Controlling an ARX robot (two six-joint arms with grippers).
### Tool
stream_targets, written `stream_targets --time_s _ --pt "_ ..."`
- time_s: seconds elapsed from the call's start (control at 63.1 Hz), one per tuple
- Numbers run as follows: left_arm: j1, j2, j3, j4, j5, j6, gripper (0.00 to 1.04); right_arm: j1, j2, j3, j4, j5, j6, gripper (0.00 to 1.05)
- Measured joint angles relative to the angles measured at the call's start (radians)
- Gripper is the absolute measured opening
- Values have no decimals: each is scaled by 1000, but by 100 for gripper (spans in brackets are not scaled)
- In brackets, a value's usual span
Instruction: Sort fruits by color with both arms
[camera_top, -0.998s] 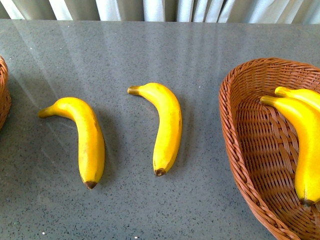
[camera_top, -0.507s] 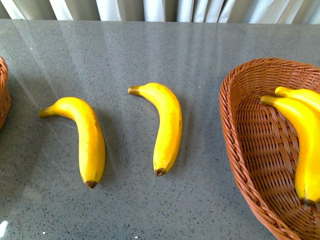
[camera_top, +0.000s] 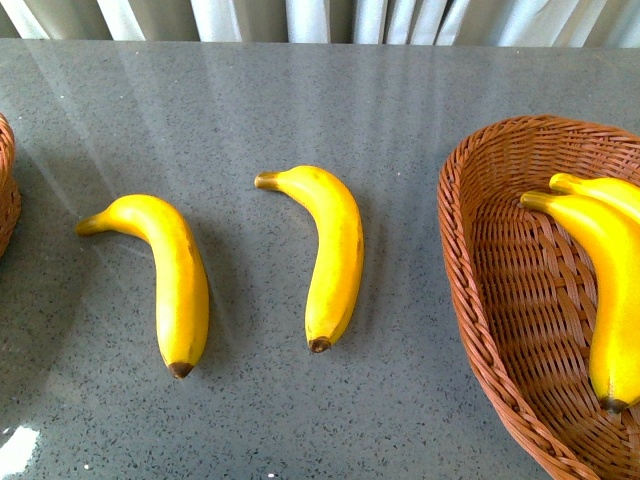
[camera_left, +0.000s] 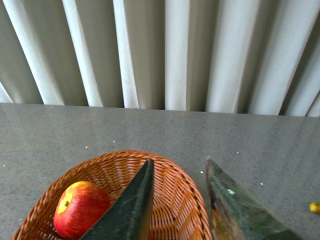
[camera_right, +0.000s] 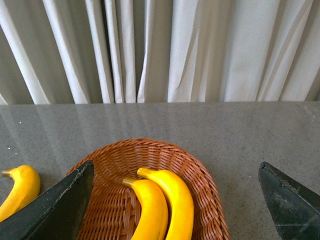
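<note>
Nothing has moved this past second: the left banana (camera_top: 165, 275) and middle banana (camera_top: 332, 255) still lie loose, unsorted. My right pincer (camera_right: 175, 165) hangs spread, empty, over the banana basket (camera_top: 470, 300) at three o'clock; my left pincer (camera_left: 178, 162), parted, over the apple basket (camera_left: 100, 162) at nine.

Seemingly a staged indoor test bench: a speckled grey countertop (camera_top: 400, 120) backed by pale pleated curtains (camera_left: 175, 50).

glare patch (camera_top: 15, 447) grown at near-left corner of the table (camera_top: 420, 110), shadow (camera_top: 45, 330) beside it broader
</note>
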Motion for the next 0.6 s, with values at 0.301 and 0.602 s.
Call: stream_targets --time_s 0.301,0.602 --pt "-93 -187 -84 -100 -92 -7 2 0 0 0 0 0 0 96" --pt "-214 -426 -92 -314 -211 -8 2 0 0 0 0 0 0 96"
